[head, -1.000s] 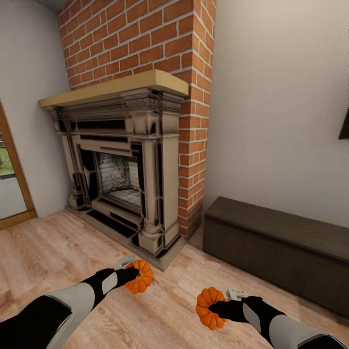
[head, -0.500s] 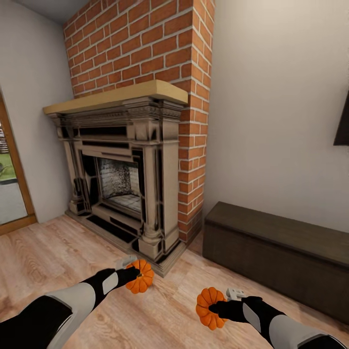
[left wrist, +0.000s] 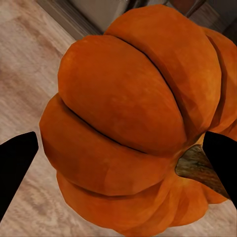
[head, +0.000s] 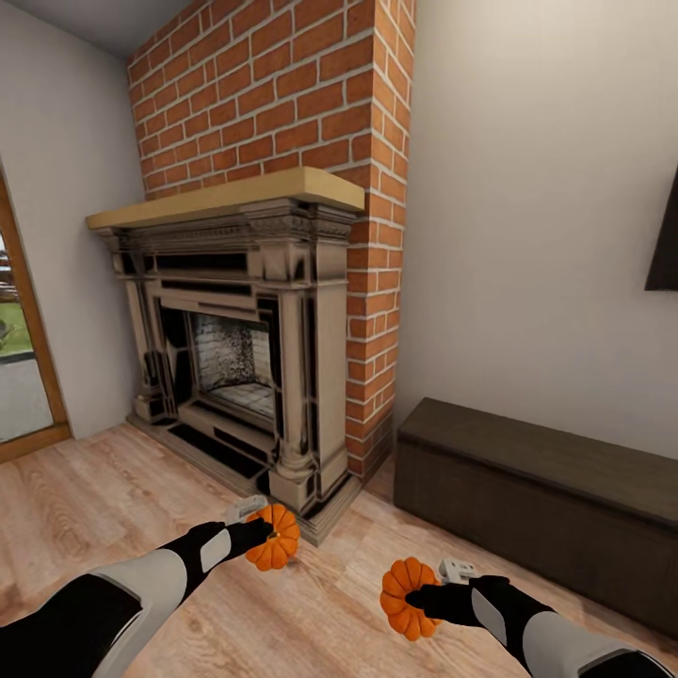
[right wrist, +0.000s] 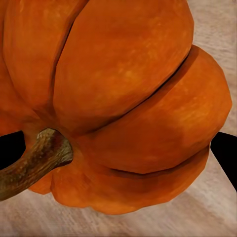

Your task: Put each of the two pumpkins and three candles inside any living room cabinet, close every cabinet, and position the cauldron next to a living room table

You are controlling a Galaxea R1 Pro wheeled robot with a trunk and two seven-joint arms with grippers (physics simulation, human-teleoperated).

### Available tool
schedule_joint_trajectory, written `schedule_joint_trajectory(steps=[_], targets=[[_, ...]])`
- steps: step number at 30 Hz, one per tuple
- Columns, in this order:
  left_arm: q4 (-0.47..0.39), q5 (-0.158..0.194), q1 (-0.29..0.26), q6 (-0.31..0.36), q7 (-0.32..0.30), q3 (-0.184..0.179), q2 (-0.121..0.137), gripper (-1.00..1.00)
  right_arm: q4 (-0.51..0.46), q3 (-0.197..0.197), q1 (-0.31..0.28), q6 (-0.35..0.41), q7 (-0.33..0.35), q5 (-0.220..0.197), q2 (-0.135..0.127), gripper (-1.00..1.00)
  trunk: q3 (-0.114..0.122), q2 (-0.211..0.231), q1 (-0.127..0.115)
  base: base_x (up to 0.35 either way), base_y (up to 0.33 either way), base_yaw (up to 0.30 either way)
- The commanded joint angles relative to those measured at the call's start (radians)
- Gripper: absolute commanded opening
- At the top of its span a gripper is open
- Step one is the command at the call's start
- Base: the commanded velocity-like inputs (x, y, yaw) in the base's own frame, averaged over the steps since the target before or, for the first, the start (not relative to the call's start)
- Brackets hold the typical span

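Fingers (head: 256,533) gripping pumpkins (head: 274,549), wood floor (head: 94,508), brick fireplace (head: 264,282), closed cabinet (head: 537,499)

The cabinet (head: 546,499) runs off the head view's right edge. Each pumpkin (left wrist: 133,123) overflows its wrist view, hiding the fingers' contact

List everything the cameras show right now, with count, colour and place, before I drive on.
ribbed orange pumpkins: two, orange; one in the left gripper, one in the right gripper, both above the floor
long low dark-brown wood cabinet: one, dark brown, against the wall right of the chimney, closed
red brick chimney with black-and-cream fireplace: one, tan mantel, ahead left
light wood plank floor: pale brown
left gripper: black, shut on its pumpkin
right gripper: black, shut on its pumpkin
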Motion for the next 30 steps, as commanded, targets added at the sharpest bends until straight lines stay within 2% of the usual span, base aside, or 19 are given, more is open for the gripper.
schedule_joint_trajectory(steps=[1, 30], targets=[[0.003, 0.009, -0.001, 0.001, -0.003, -0.009, 0.0, -1.0, -0.001, 0.008, 0.0, 0.006, 0.003, -0.01, -0.001, -1.0, 0.0, 0.007, -0.004, 0.0, 0.0, 0.0], [0.007, 0.008, -0.001, 0.001, -0.003, -0.009, -0.002, -1.0, -0.002, 0.008, 0.0, 0.007, 0.008, -0.009, -0.001, -1.0, 0.05, 0.21, -0.115, 0.0, 0.0, -0.001]])
